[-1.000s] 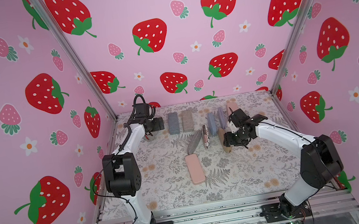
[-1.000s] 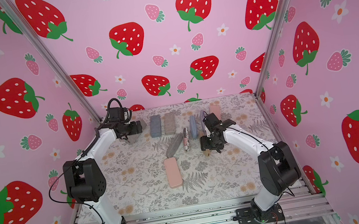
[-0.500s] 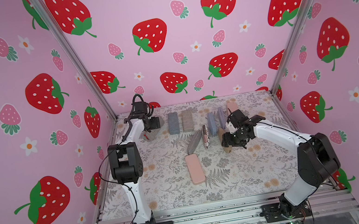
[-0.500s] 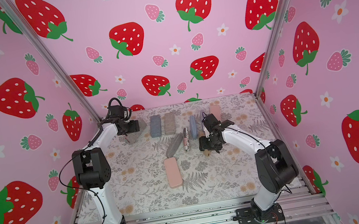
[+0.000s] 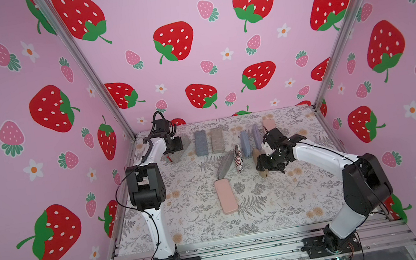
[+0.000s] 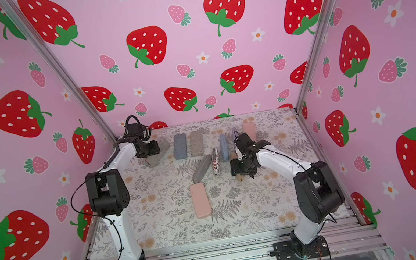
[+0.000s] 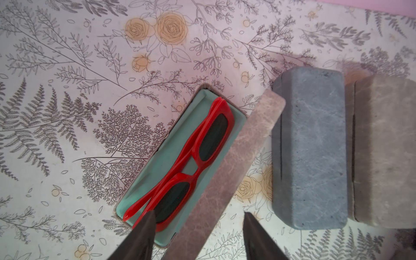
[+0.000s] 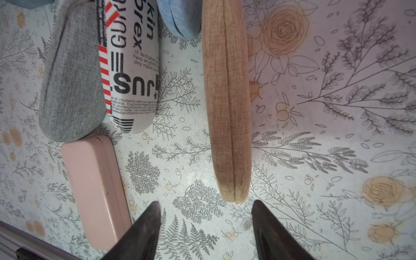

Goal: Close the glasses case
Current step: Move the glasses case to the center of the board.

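The glasses case (image 7: 144, 180) lies open at the table's back left, teal-lined, with red sunglasses (image 7: 202, 146) in its tray. Its mottled grey lid (image 7: 236, 162) stands up on edge. My left gripper (image 7: 198, 213) is open and hangs right over the case: one finger is above the sunglasses, the other is beyond the lid, and the lid passes between them untouched. Both top views show this gripper (image 5: 175, 145) over the case (image 5: 181, 153). My right gripper (image 8: 205, 203) is open and empty, just short of the end of a tan fabric case (image 8: 227, 112).
A blue-grey case (image 7: 308, 146) and a beige-grey case (image 7: 382, 153) lie shut right beside the open one. Mid-table are a grey fabric case (image 5: 224, 165), a printed white case (image 5: 238, 158), blue pouches (image 5: 244, 140) and a pink hard case (image 5: 225, 195). Pink walls close three sides.
My left gripper's jaws have narrowed around the upright lid and the left arm's elbow has swung in toward the case. The right gripper has barely shifted.
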